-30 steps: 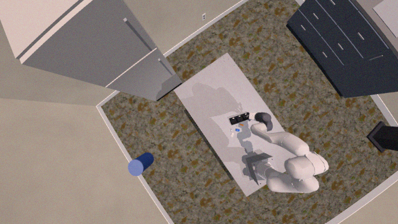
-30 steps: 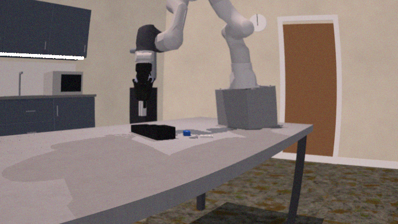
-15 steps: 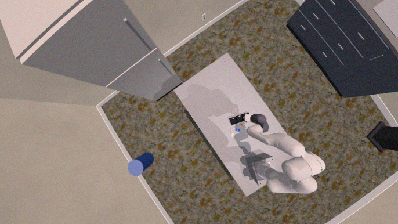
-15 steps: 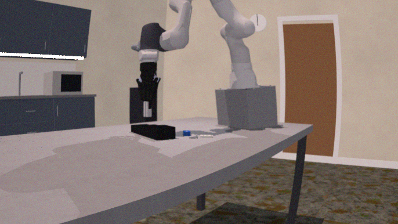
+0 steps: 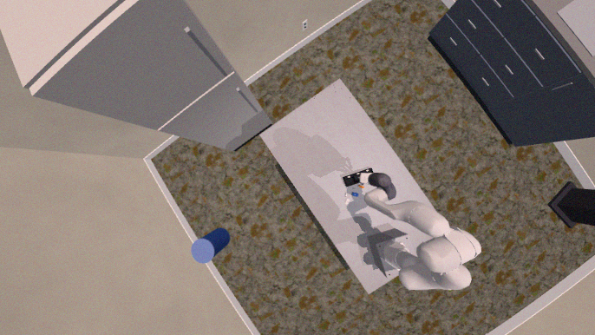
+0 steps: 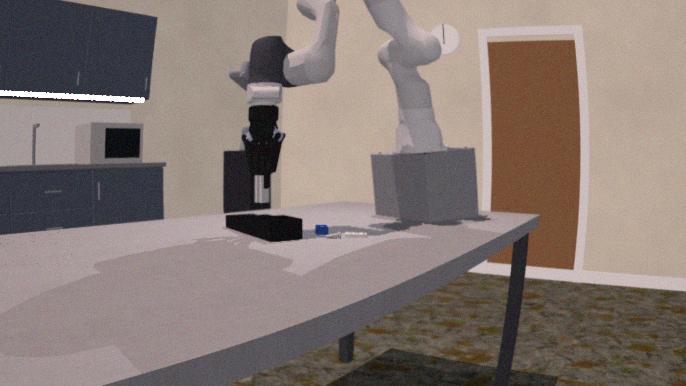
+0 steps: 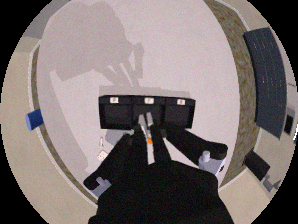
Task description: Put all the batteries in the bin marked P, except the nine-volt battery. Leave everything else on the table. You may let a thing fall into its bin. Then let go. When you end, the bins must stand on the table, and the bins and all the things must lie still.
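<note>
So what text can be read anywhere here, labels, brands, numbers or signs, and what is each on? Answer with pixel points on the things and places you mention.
No text reads clearly.
Three white labels on the black bins (image 5: 345, 181) (image 6: 285, 229) (image 7: 116, 124): each seems marked, too small and blurred to read.
Wall clock (image 6: 448, 39): no numerals readable.
Microwave (image 6: 90, 144): no brand readable.
</note>
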Robot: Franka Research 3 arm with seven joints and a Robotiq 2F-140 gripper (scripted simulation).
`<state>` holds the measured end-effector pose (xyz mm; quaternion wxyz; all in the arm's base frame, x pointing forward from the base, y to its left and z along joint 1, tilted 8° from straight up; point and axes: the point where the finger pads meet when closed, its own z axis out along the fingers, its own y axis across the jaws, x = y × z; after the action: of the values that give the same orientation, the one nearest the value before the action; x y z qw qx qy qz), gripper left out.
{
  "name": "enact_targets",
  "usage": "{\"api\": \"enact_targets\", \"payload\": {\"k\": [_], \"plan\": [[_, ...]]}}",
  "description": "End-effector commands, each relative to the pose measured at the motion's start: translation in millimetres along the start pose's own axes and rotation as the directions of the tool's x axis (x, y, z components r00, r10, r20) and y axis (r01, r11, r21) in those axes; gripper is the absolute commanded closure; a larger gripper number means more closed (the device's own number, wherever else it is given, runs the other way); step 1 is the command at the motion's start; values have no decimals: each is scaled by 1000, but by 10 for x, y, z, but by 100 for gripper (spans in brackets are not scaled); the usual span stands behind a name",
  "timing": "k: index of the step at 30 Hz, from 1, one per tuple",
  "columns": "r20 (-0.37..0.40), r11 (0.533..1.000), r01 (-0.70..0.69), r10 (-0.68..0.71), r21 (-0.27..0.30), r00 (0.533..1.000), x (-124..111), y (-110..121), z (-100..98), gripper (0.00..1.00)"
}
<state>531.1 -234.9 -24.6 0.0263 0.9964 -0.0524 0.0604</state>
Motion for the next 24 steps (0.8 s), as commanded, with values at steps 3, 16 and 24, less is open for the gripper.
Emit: {"api": "enact_targets", "payload": {"k": [3, 16, 24], "plan": [[-3, 999, -32, 32, -3, 999, 2, 13, 72, 95], [-3, 999, -32, 32, -3, 999, 2, 14, 365, 95], [-3, 999, -32, 32, -3, 999, 3, 15, 579, 95]]}}
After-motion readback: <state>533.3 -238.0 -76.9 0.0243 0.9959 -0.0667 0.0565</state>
